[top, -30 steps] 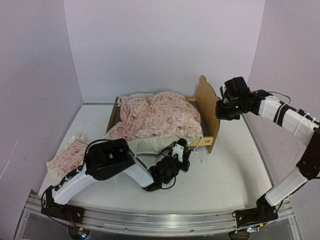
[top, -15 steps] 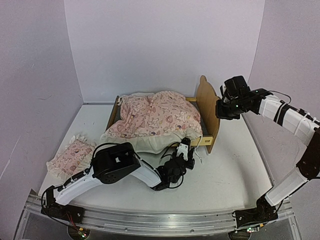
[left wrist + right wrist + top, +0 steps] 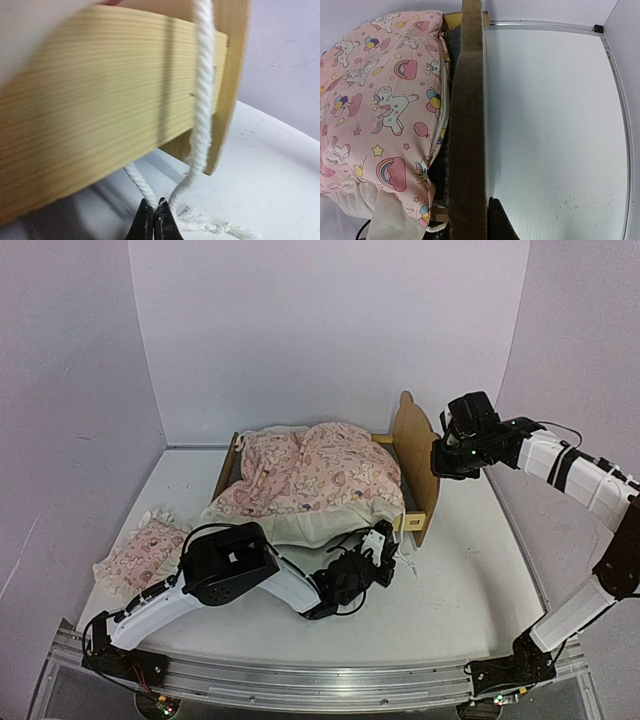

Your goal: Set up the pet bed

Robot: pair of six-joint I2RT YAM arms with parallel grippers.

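The pet bed [image 3: 412, 450] is a light plywood frame with its wavy headboard [image 3: 467, 115] at the right end. A pink patterned blanket [image 3: 320, 475] is heaped over it, and a strip of dark grey mattress [image 3: 452, 65] shows beside the headboard. My left gripper [image 3: 383, 543] is low at the near side rail [image 3: 100, 125], jaws shut on a white cord [image 3: 202, 100] that hangs over the rail. My right gripper [image 3: 440, 462] sits over the headboard's top edge, shut on it. One of its fingers [image 3: 497, 220] shows against the outer face; the other is hidden.
A small pink ruffled pillow [image 3: 140, 552] lies on the table at the near left. The cord's frayed, knotted end [image 3: 220, 227] rests on the white table beside my left jaws. Walls close in the table at the back and on both sides.
My left gripper has slid right along the near rail toward the headboard and closed on the white cord. The right arm and the bed have not moved.
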